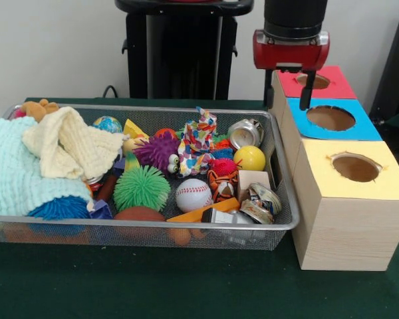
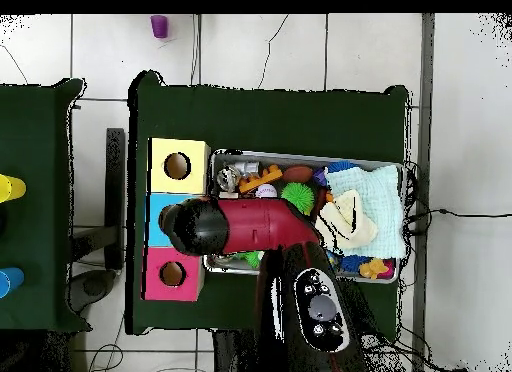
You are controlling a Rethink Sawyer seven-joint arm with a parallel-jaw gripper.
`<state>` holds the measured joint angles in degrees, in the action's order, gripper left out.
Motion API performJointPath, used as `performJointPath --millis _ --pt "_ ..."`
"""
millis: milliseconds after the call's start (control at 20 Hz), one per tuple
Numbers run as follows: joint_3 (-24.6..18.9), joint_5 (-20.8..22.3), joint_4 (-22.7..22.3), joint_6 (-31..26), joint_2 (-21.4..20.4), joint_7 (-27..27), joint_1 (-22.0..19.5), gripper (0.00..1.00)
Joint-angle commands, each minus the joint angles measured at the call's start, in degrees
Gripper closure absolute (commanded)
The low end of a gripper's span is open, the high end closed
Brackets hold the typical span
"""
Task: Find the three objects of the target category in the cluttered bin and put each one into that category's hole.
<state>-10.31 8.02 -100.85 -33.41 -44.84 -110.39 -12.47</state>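
Wire-mesh bin (image 1: 279, 173) sited on green counter (image 1: 186, 286), clutter inside untouched. End effector (image 1: 289, 93) hung beside blue-topped wooden box hole (image 1: 330, 117), fingers parted, nothing held. Target to be picked cleanly, neighbours left undisturbed.

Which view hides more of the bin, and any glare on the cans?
Overhead view: the arm covers the bin's middle and the blue box. Front view: bin unobstructed, gripper over the boxes; the can on its side shows a mild bright sheen, not blown out.
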Motion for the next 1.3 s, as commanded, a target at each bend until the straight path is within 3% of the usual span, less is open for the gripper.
performJointPath --millis 50,300,650,900,1100,1300 --pt "3.5 3.7 4.0 -7.0 -0.7 -1.9 -0.8 0.00" --pt "5.5 6.4 3.7 -3.1 2.0 -1.9 0.1 0.00" --pt "6.3 8.9 1.0 -4.8 -1.1 2.2 -2.7 0.00" --pt "9.9 15.9 1.2 -2.0 -0.4 1.7 0.3 0.00" --pt "8.8 18.5 -2.6 0.8 -1.7 3.7 -1.3 0.00" --pt "6.5 18.5 -1.5 2.5 1.8 2.3 -2.9 0.00"
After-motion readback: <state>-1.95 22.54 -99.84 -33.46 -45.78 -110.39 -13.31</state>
